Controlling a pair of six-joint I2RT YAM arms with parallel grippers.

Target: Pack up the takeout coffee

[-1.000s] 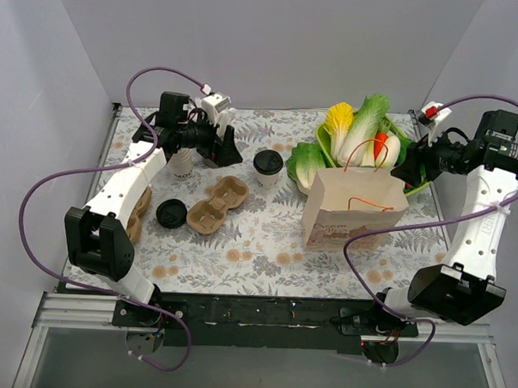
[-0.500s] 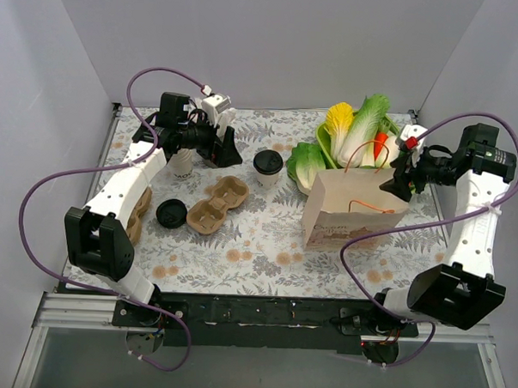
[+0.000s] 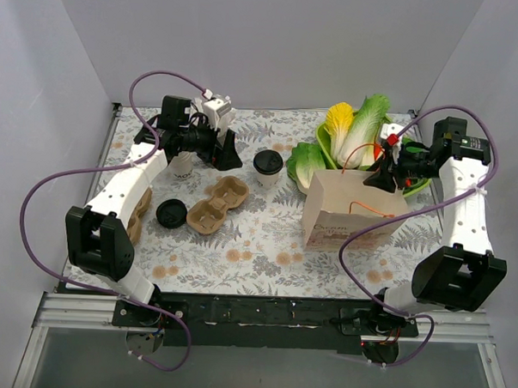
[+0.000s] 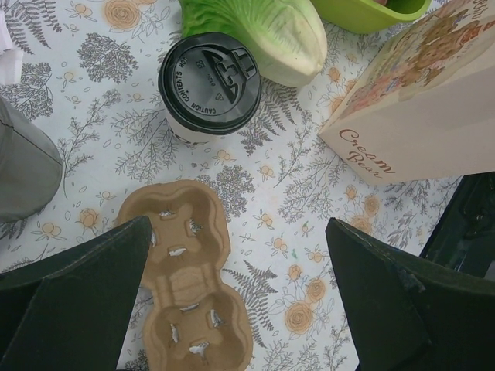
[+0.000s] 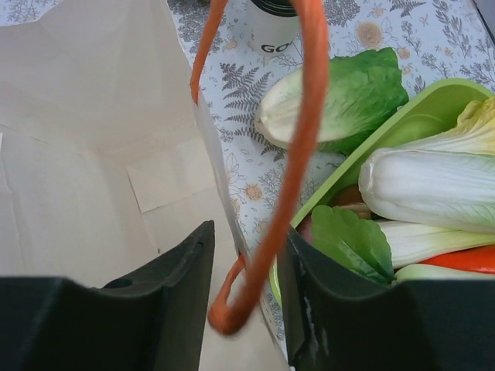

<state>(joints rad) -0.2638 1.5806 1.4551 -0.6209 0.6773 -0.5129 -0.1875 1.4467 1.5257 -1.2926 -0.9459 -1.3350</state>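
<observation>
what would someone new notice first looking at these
The bright green tray of leafy vegetables at the far right stands out, with the tan paper bag with orange handles standing open in front of it. The right gripper has one orange handle between its fingers. Mid-table, the cream paper cup with a black lid stands beside a brown cardboard cup carrier, near the wide-open left gripper.
</observation>
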